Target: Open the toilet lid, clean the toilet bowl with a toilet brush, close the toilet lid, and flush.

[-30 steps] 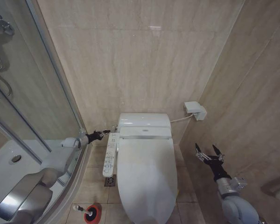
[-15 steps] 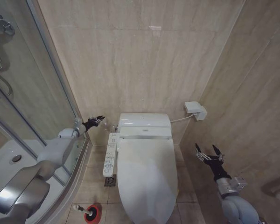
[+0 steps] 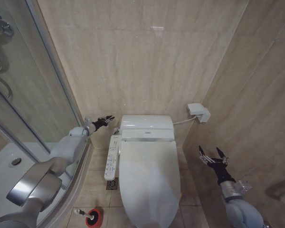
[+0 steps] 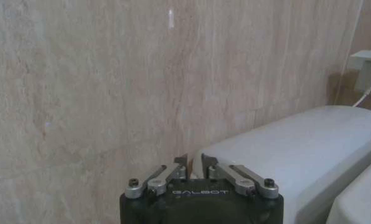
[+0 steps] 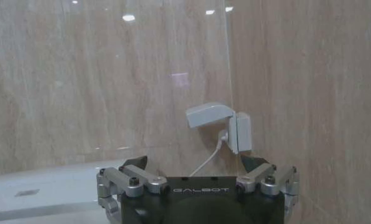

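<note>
With the toilet lid [image 3: 149,180] down and the toilet brush [image 3: 83,214] in its red holder [image 3: 96,217], the left gripper [image 3: 107,119], nearly closed and empty, hovers near the tank's [image 3: 147,122] back-left corner, right gripper [image 3: 212,158] spread idle; flushing apparently remains.

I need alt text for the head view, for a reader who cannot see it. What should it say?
A white toilet with its lid shut stands against a beige tiled wall. The left claw, nearly shut, reaches beside the tank; the right claw, open, hangs by the right wall. The brush sits in a red holder on the floor.
</note>
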You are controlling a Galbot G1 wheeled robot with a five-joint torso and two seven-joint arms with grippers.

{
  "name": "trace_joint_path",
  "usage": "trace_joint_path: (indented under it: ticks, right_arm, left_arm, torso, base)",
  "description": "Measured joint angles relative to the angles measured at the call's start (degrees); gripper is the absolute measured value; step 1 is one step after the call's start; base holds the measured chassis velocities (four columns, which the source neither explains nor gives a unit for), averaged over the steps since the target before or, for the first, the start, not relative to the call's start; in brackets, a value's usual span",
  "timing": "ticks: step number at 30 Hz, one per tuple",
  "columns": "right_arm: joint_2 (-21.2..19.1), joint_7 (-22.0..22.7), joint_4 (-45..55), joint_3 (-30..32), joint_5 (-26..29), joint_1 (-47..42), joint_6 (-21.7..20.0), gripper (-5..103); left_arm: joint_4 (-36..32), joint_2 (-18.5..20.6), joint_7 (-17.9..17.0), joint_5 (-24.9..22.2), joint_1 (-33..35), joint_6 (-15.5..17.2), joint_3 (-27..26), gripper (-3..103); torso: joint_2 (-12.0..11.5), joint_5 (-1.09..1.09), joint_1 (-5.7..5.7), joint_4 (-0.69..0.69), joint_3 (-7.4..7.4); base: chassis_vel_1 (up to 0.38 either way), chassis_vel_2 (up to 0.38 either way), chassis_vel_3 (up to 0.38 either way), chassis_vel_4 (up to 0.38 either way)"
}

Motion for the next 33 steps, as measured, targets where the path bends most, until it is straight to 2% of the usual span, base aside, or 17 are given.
trace_joint_path:
  ticks: [4,5,12,18,33]
  right_arm:
    - [0.00,0.00,0.00,0.00,0.00,0.00,0.00,100]
    - [0.00,0.00,0.00,0.00,0.00,0.00,0.00,100]
    - [0.00,0.00,0.00,0.00,0.00,0.00,0.00,100]
    - [0.00,0.00,0.00,0.00,0.00,0.00,0.00,100]
    - [0.00,0.00,0.00,0.00,0.00,0.00,0.00,100]
  left_arm:
    - [1.03,0.18,0.59,0.47,0.18,0.11,0.07,23]
    - [1.15,0.24,0.89,0.65,0.30,0.16,0.05,1]
    - [1.84,0.40,5.27,3.03,1.66,-0.45,0.07,0]
    - [2.91,0.03,6.74,4.82,2.48,-1.45,-0.02,0]
    - [5.63,-0.14,9.67,8.90,2.81,-1.24,-1.96,0]
  torso:
    - [0.00,0.00,0.00,0.01,0.00]
    - [0.00,0.00,0.00,0.01,0.00]
    - [0.00,0.00,0.00,0.00,0.00]
    - [0.01,-0.01,0.00,0.00,0.00]
    - [0.01,-0.01,0.00,0.00,0.00]
  base:
    - [0.000,0.000,0.000,0.000]
    - [0.000,0.000,0.000,0.000]
    - [0.000,0.000,0.000,0.000]
    - [0.000,0.000,0.000,0.000]
    - [0.000,0.000,0.000,0.000]
